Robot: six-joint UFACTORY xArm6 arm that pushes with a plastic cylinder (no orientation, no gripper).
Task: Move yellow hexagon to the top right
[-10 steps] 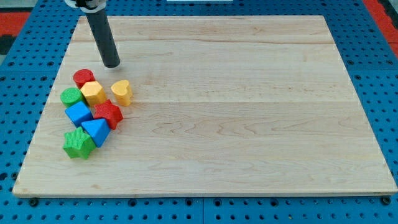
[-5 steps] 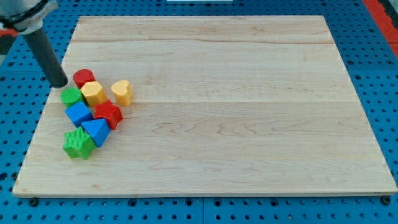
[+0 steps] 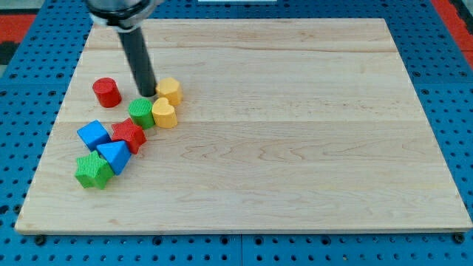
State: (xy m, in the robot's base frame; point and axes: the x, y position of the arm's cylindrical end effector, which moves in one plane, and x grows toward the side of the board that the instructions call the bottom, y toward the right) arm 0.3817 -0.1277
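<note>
The yellow hexagon [image 3: 170, 91] lies on the wooden board [image 3: 295, 118] in its left part, a little above the middle. My tip [image 3: 148, 94] touches the board just left of the hexagon, close against it. A yellow heart-shaped block [image 3: 164, 114] sits right below the hexagon. A green block [image 3: 141, 113] lies just below my tip, touching the yellow heart's left side.
A red cylinder [image 3: 107, 92] stands alone left of my tip. Below it lie a blue block [image 3: 93, 134], a red star-shaped block [image 3: 129, 135], a blue triangle [image 3: 114, 156] and a ribbed green block [image 3: 92, 170]. Blue pegboard surrounds the board.
My tip swept from the board's left edge to the right. The yellow hexagon, yellow heart and one green block were pushed rightward; the hexagon also moved up. The red cylinder shifted slightly right.
</note>
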